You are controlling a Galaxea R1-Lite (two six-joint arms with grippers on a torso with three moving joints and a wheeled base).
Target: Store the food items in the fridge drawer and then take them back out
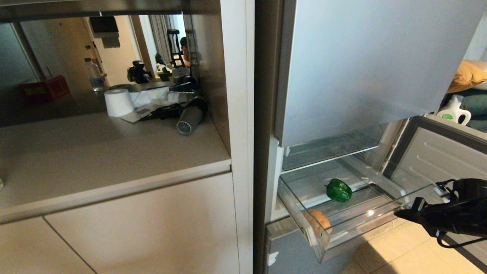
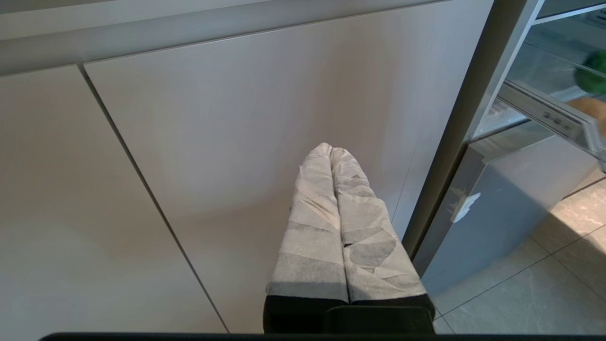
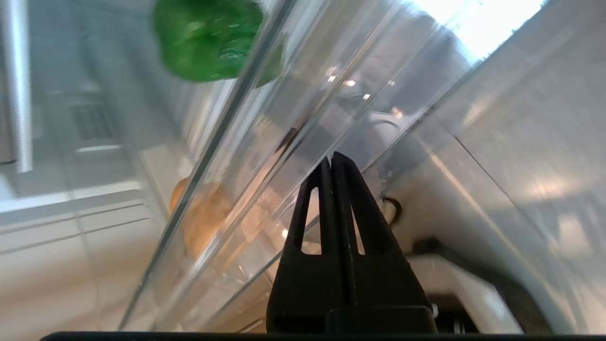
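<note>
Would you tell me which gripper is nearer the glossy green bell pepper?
Right. The right gripper is by the clear drawer holding the green bell pepper; the left gripper faces the cabinet.

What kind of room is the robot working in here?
Most likely a home kitchen. A tall silver-grey fridge stands open with its clear pulled-out drawer holding a glossy green bell pepper and a tan potato-like lump, next to a beige cabinet counter.
</note>
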